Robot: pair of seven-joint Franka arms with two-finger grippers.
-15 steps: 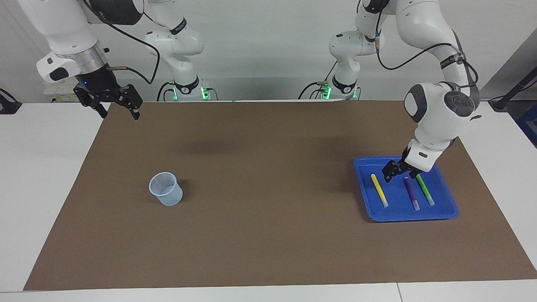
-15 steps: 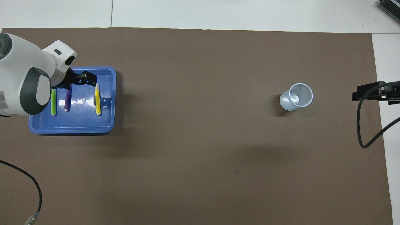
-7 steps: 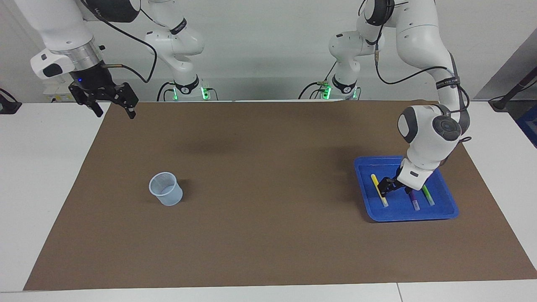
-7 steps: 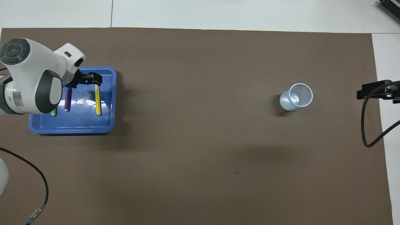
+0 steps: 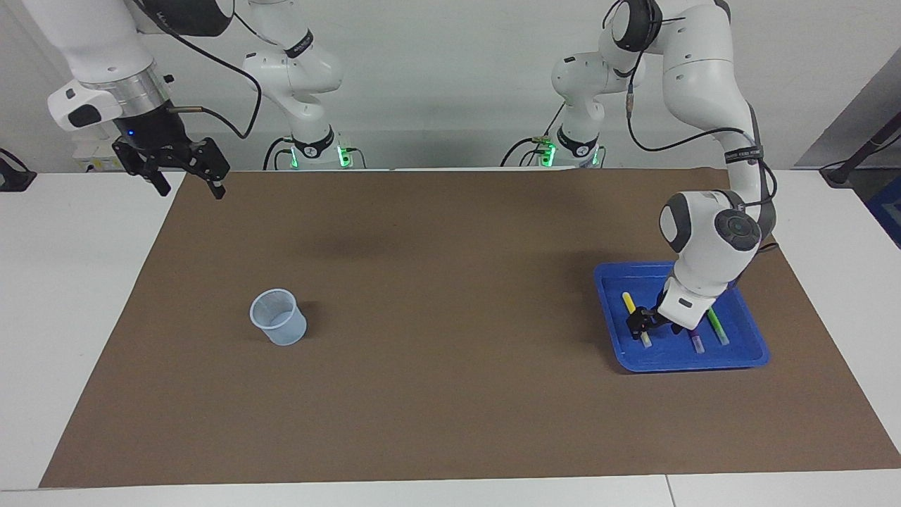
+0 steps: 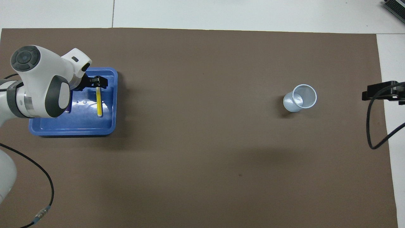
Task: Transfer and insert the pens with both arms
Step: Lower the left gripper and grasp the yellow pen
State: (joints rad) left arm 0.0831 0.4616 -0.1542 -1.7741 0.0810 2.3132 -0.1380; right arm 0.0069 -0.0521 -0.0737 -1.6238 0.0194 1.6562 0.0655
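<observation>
At the left arm's end of the tabletop (image 5: 450, 436), a blue tray (image 5: 746, 355) holds all three pens: the yellow pen (image 5: 628, 301), the purple pen (image 5: 695, 341) and the green pen (image 5: 718, 328), lying side by side. The left gripper (image 5: 644, 322) is down low inside the tray at the yellow pen, fingers spread and not yet pinching it; whether a fingertip touches the pen cannot be told. From overhead the left gripper (image 6: 96, 83) sits over the end of the yellow pen (image 6: 99, 103) farther from the robots, and the arm's wrist hides most of the other two pens.

Toward the right arm's end stands a pale plastic cup (image 5: 279, 317), upright and with nothing in it. The right gripper (image 5: 184, 172) waits in the air over the edge of the brown mat (image 5: 450, 282), fingers spread, holding nothing.

As a judgement, the task is at its start: no pen is lifted, passed between arms or placed in the cup. All three transfers and insertions remain, beginning with a grasp on the yellow pen.
</observation>
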